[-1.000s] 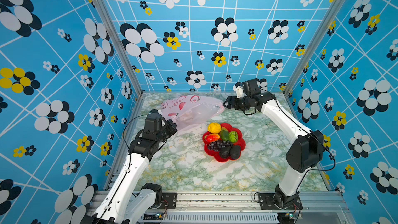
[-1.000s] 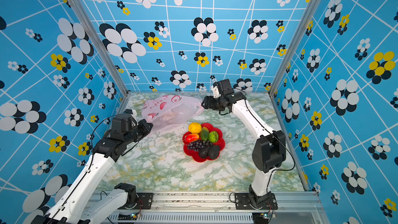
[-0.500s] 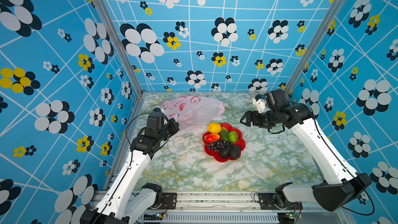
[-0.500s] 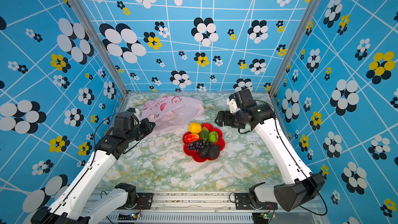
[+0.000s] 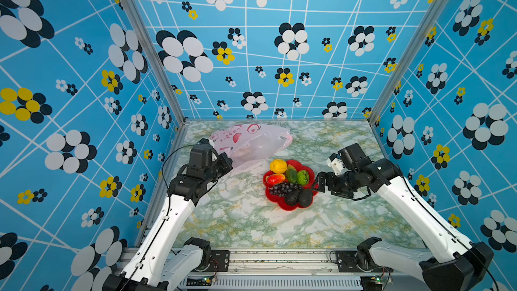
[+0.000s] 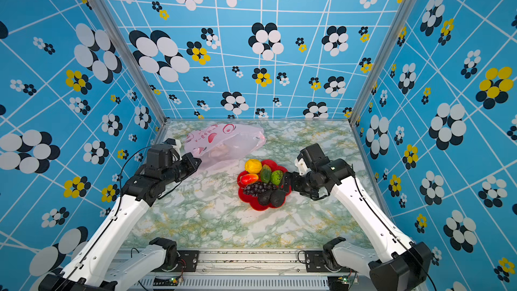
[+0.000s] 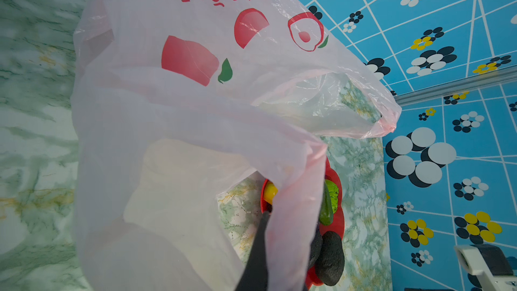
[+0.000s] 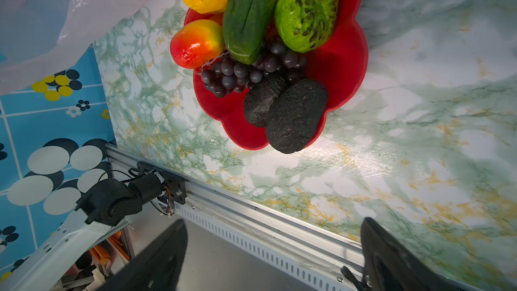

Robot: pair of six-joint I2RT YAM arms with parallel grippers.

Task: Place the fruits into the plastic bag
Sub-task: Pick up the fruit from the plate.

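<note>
The fruits lie heaped on a red dish in both top views: a yellow one (image 5: 278, 166), a red-orange one (image 5: 275, 178), two green ones (image 5: 291, 174) (image 5: 303, 177), a dark purple grape bunch (image 5: 282, 188) and two blackish ones (image 5: 292, 197) (image 5: 305, 197). The pale-pink plastic bag (image 5: 251, 141) (image 7: 195, 107) lies behind and left of the dish, its mouth towards the dish. My left gripper (image 5: 228, 163) (image 7: 288, 233) is shut on the bag's near edge. My right gripper (image 5: 317, 184) (image 8: 274, 247) stands open at the dish's right rim, nothing between its fingers.
The red flower-shaped dish (image 5: 279, 205) (image 8: 344, 60) sits mid-table on the green marbled top. Blue flowered walls close in the left, back and right. An aluminium rail (image 8: 251, 214) runs along the front edge, with the left arm's base (image 8: 112, 200) beside it.
My right arm has swung away from the bag's mouth at the back, forward and down to the dish's right side, and its jaws have spread wider. The left gripper keeps hold of the bag.
</note>
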